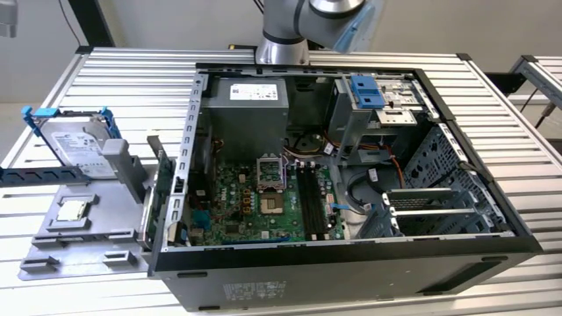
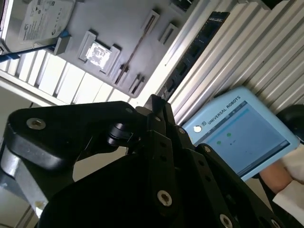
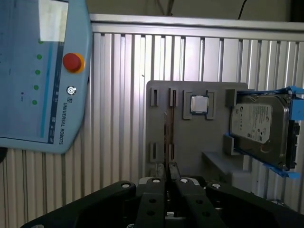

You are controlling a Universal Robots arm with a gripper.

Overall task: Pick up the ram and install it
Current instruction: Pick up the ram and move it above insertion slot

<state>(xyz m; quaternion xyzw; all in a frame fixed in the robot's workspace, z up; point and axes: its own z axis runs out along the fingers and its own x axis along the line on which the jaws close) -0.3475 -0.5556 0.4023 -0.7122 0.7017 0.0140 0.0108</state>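
Your stock, by size. Table (image 1: 114, 72): slatted metal, carrying the case and the tray. Case (image 1: 351, 270): a black tower lying on its side with the panel off, towards the exterior view's right; you see the green board (image 1: 237, 204) on its floor, with long black slots (image 1: 309, 197) running across it. Arm (image 1: 285, 33): it comes into the exterior view at the top edge, behind the case's far wall. Tray (image 1: 97, 197): a grey parts holder lying just beside the case on the exterior view's left. Pendant (image 3: 38, 71): a pale blue control tablet with a red button, held up above the table slats by a person; you can also find it in the second wrist view (image 2: 237, 128). Gripper (image 3: 166, 167): black, with its fingers pressed together tip to tip and gripping no part; the same clenched tip appears in the second wrist view (image 2: 156, 101). Drive (image 1: 75, 141): a grey box in a blue frame, propped at the tray's far end. Ram (image 3: 166, 135): a thin stick standing on edge in a slot of the tray, between pairs of grey clips, on the side of the chip away from the drive; you see it as a fine line in both wrist views (image 2: 135, 50). Chip (image 1: 70, 210): small, square and silver, seated in its own pocket of the tray.
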